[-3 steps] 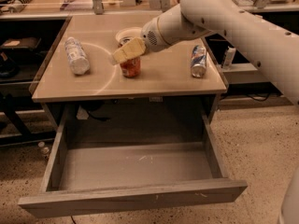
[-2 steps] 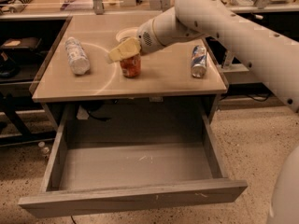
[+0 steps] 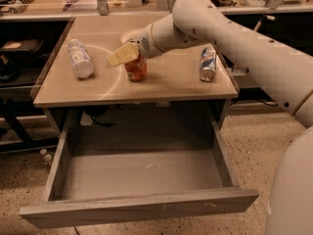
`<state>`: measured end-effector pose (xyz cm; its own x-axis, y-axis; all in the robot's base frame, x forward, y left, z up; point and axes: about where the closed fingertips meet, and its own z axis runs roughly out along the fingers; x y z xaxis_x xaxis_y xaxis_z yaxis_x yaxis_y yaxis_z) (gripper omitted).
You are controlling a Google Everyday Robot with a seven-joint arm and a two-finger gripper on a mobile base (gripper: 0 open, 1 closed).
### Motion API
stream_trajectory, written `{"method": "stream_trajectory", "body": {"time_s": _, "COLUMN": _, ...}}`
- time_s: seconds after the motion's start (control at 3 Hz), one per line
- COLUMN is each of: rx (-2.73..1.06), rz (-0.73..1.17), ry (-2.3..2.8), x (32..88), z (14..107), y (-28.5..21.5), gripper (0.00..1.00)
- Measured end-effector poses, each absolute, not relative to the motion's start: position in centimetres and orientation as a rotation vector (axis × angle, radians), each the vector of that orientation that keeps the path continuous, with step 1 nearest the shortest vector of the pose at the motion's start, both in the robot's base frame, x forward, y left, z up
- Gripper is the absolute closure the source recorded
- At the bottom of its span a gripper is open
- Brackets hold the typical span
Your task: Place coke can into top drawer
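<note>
Arm (image 3: 230, 38) comes in from the R side over the counter (image 3: 171, 89), reaching to mid-counter. Top drawer (image 3: 142, 207) below is pulled out wide, front panel nearest the camera, so it's ready to take the can. Clear bottle (image 3: 79, 58) lies on its side at L of counter. Blue-silver can (image 3: 208, 64) is at R, well apart from the target. Coke can (image 3: 136, 68) stands upright near counter centre, btwn those two, not yet lifted.

Step in hand, prob: the grasp. Gripper (image 3: 120, 57) sits right at the coke can's top, overlapping its upper L edge in this view; touching or just in front, can't tell. How far open it is, can't tell either, but it doesn't have hold of the can yet.

Next move needs a firm hold round the can body, a lift straight up w/o tipping, then fwd past the counter edge and down into the drawer.
</note>
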<state>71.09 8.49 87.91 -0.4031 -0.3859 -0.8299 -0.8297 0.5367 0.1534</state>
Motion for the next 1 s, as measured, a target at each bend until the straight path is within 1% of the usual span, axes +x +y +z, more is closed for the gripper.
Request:
{"method": "stream_trajectory", "body": {"time_s": 0.33, "rx": -0.983, "rz": 0.731, "ry": 2.003, "x": 71.09, "z": 87.91, "y": 8.49, "gripper": 0.19}}
{"method": "stream_trajectory", "body": {"time_s": 1.0, "rx": -0.983, "rz": 0.731, "ry": 2.003, "x": 71.09, "z": 87.91, "y": 8.50, "gripper": 0.66}}
